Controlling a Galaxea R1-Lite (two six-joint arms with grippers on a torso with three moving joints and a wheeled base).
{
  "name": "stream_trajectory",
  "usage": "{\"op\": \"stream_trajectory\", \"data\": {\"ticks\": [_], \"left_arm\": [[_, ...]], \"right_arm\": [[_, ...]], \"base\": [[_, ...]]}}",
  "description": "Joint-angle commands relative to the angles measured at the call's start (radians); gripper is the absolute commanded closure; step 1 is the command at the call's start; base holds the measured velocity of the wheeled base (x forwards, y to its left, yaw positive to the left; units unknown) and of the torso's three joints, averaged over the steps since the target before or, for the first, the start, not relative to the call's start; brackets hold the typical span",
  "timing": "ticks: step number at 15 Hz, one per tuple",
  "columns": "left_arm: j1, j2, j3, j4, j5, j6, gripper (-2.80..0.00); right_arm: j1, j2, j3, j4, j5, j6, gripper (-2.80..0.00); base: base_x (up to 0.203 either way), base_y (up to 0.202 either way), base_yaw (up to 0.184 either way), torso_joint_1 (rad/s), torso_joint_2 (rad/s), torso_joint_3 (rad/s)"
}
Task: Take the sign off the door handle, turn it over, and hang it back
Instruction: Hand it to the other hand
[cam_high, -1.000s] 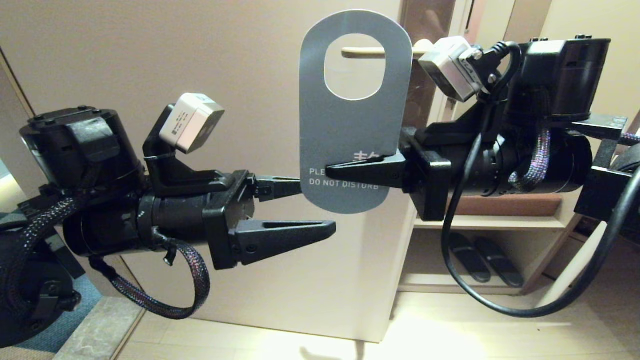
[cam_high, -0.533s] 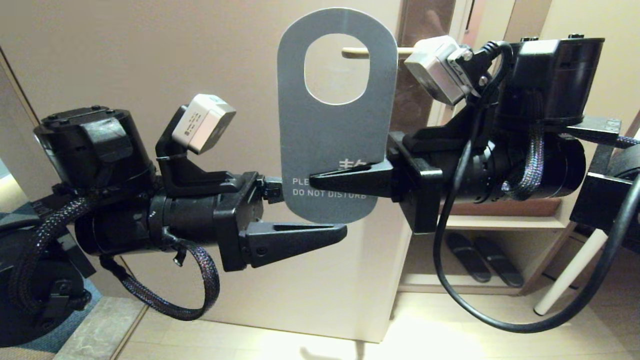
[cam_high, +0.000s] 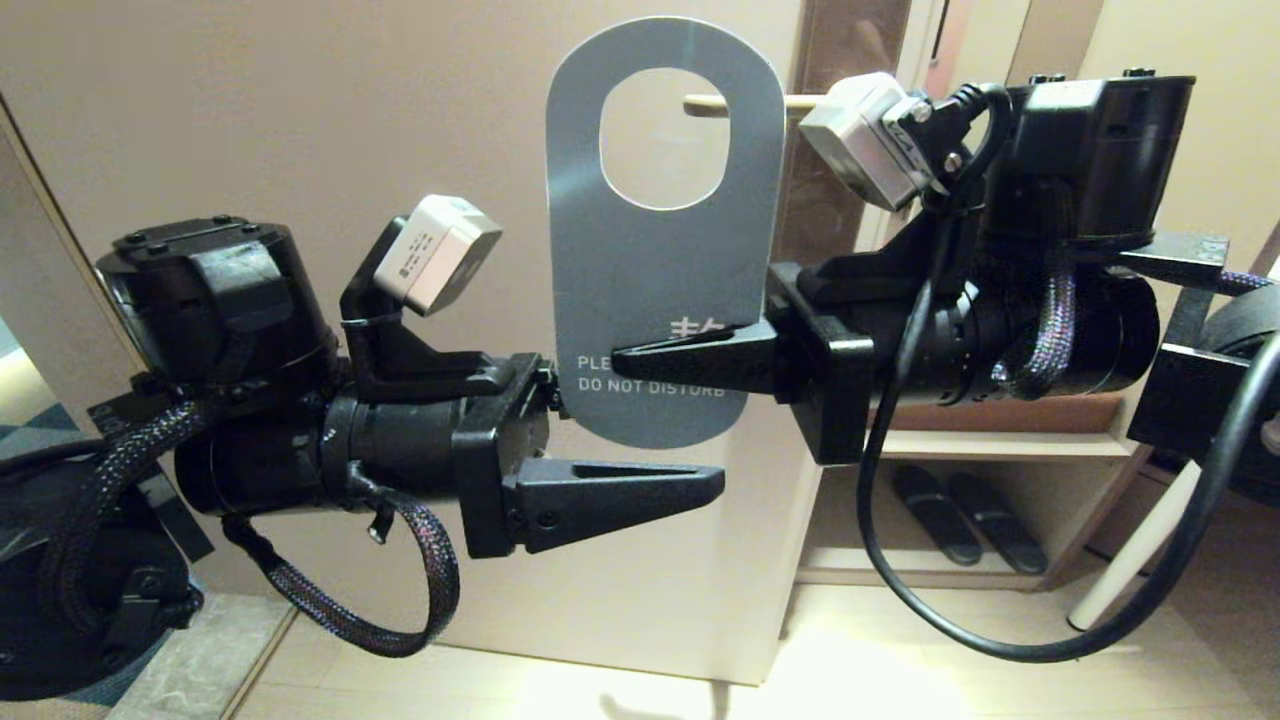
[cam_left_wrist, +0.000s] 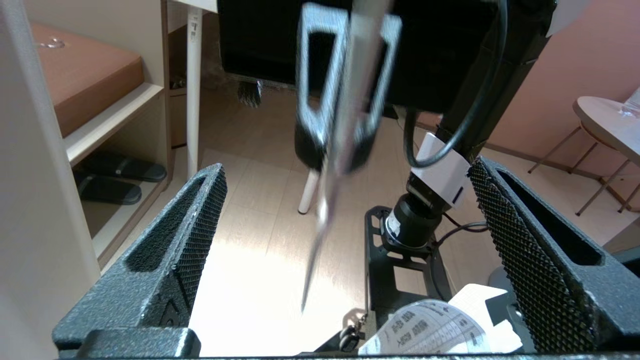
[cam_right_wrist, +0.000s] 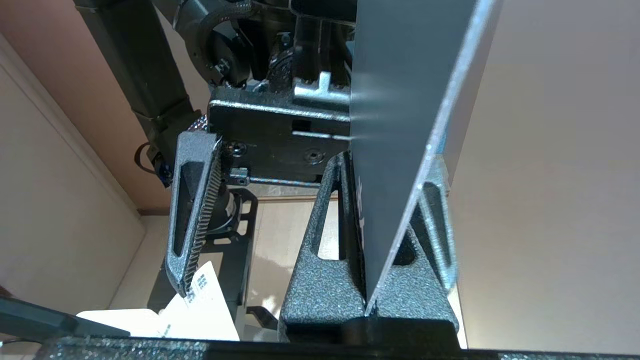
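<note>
Since the earlier frame the sign has shifted left in the head view, carried by the right gripper, and the left gripper has advanced toward it from 9 o'clock.

Sign: blue-grey face toward the head camera, "DO NOT DISTURB" legible near its lower end, held upright in front of the pale door. It is off the door handle; the lever's tip shows through the right side of the oval hole, behind the sign.

Right gripper: enters from 3 o'clock, jaws clamped flat on the sign's lower part, just above the printed line. In the right wrist view the sign stands edge-on, pinched between the two fingers.

Left gripper: enters from 9 o'clock, jaws spread wide, straddling the sign's lower end; one finger lies nearer the camera and below the sign's bottom edge, the other is hidden behind the sign. In the left wrist view the sign appears as a thin blurred edge in the gap between the textured pads, touching neither.

Background at 4 o'clock: a low shelf with a pair of dark slippers beneath it.
</note>
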Motion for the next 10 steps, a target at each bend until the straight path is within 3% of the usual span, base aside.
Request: {"op": "stream_trajectory", "data": {"ticks": [1, 10], "left_arm": [[-0.001, 0.009, -0.017, -0.005, -0.005, -0.004, -2.80], [-0.022, 0.014, -0.025, -0.005, -0.005, -0.028, -2.80]], "right_arm": [[0.003, 0.005, -0.001, -0.002, 0.005, 0.000, 0.00], [0.010, 0.011, 0.001, -0.004, 0.005, 0.000, 0.00]], "base": [[0.000, 0.000, 0.000, 0.000, 0.00, 0.000], [0.000, 0.000, 0.000, 0.000, 0.00, 0.000]]}}
